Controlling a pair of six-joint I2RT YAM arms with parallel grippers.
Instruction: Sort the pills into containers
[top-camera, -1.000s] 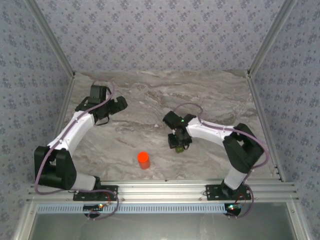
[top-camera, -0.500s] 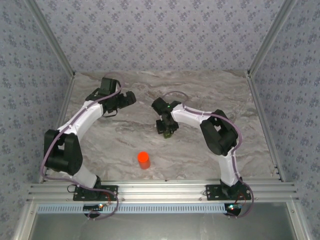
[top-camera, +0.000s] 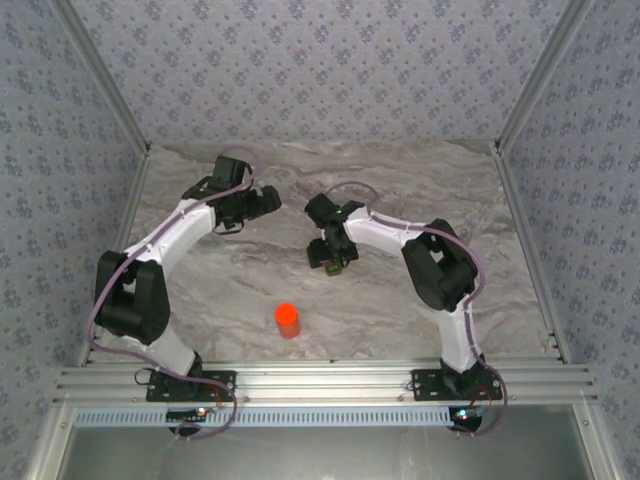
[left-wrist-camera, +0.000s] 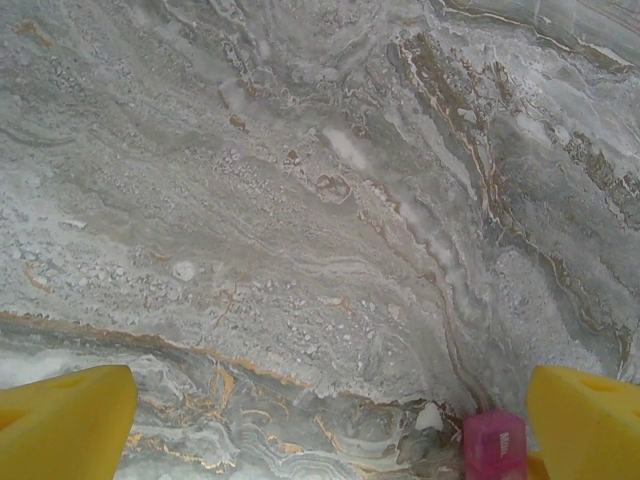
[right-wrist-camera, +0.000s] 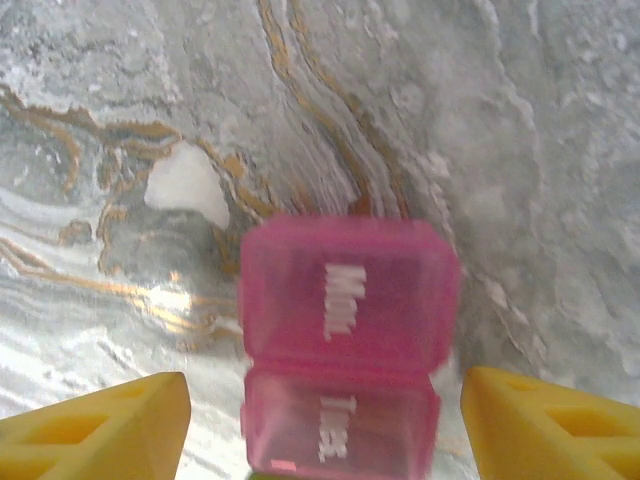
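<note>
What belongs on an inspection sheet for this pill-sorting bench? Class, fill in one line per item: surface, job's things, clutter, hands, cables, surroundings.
Surface: marbled table, no spills seen.
Job's things: pink pill box, marked Mon and Tue, lying on the table; white fleck beside it, pill or marble, cannot tell.
Clutter: orange-red bottle, upright, apart from both arms.
Hands: left hand wide open, holding nothing; right hand open, fingers either side of the box.
Cables: lilac cables looped along the arms.
Surroundings: patterned walls; metal rail at the near edge.
</note>
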